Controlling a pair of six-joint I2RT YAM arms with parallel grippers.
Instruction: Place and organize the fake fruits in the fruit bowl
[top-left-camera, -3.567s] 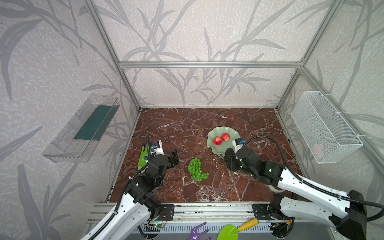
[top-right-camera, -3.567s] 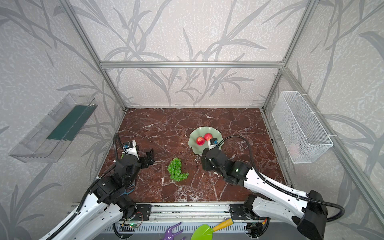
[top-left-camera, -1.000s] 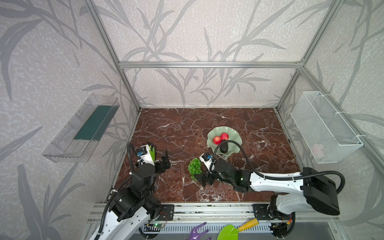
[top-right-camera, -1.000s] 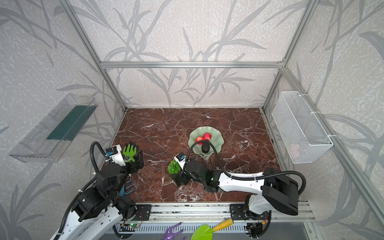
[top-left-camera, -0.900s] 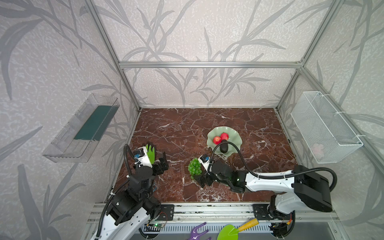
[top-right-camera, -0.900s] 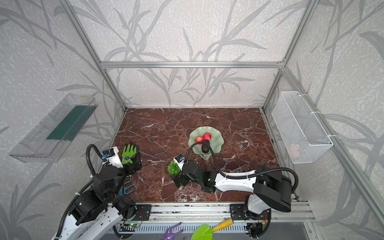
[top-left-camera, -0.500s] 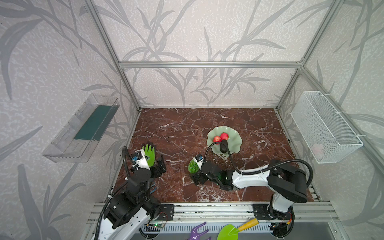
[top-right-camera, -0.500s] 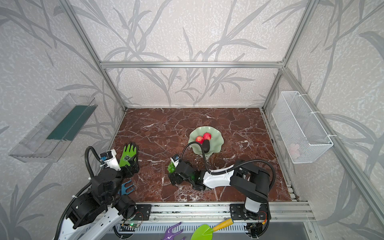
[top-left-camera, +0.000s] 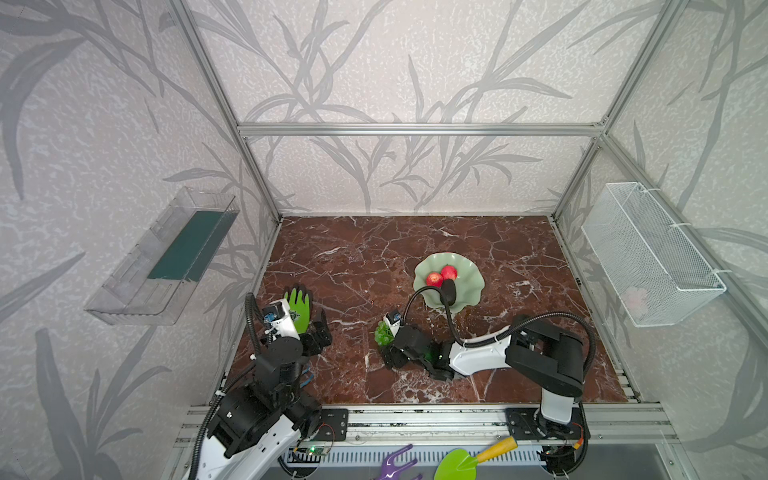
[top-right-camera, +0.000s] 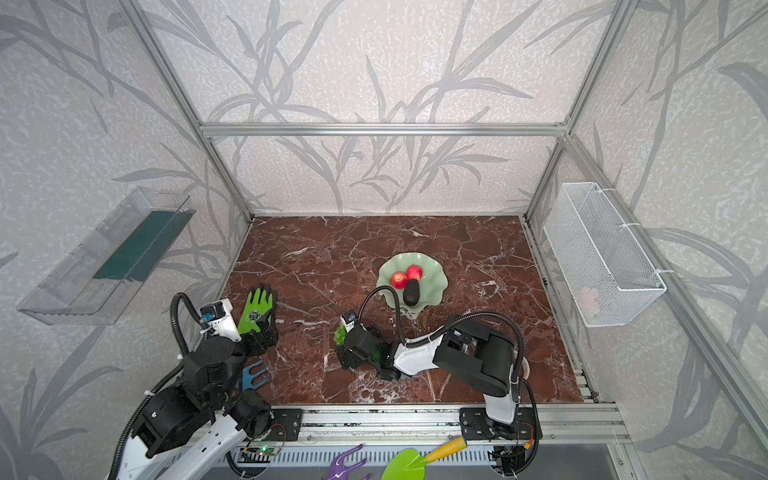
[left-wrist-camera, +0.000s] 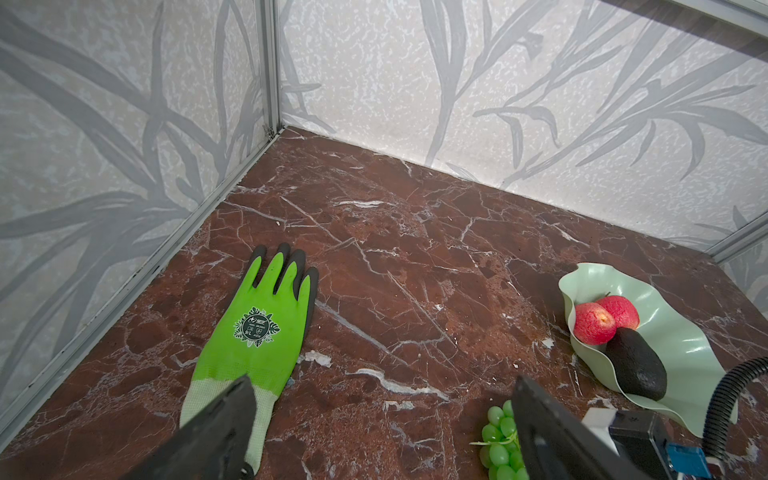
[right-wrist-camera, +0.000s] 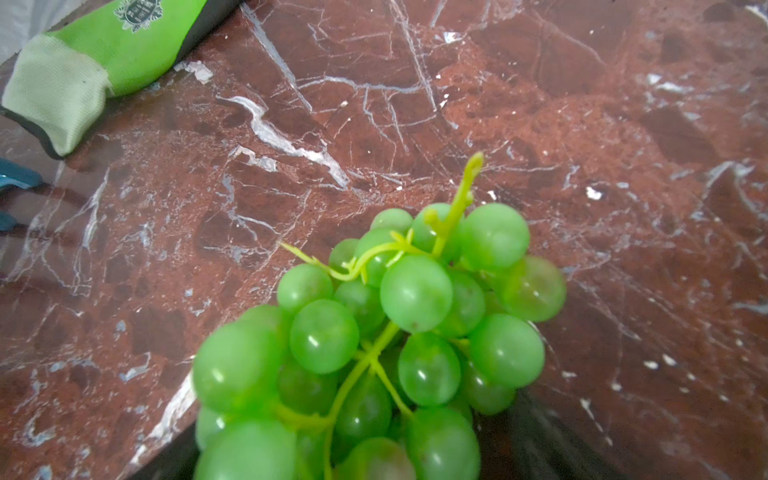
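Note:
The green grapes (top-left-camera: 381, 334) (right-wrist-camera: 395, 332) lie on the marble floor, left of and nearer than the fruit bowl (top-left-camera: 469, 286) (left-wrist-camera: 673, 332). My right gripper (top-left-camera: 386, 345) (right-wrist-camera: 353, 457) is low over the bunch and stands open, a jaw on either side of it. Whether the jaws touch the grapes I cannot tell. Two red fruits (top-left-camera: 434, 279) (top-left-camera: 449, 272) and the dark avocado (top-left-camera: 449, 291) (left-wrist-camera: 636, 368) rest in the bowl. My left gripper (top-left-camera: 322, 332) (left-wrist-camera: 382, 380) hangs open and empty beside the glove.
A bright green glove (top-left-camera: 299, 305) (left-wrist-camera: 257, 328) lies flat near the left wall. A blue tool (top-right-camera: 253, 374) sits under the left arm. A white wire basket (top-left-camera: 648, 253) hangs on the right wall and a clear tray (top-left-camera: 166, 257) on the left wall.
My right gripper has slid left and down onto the grapes, and its arm has folded low over the floor. The left arm has drawn back a little toward the front left.

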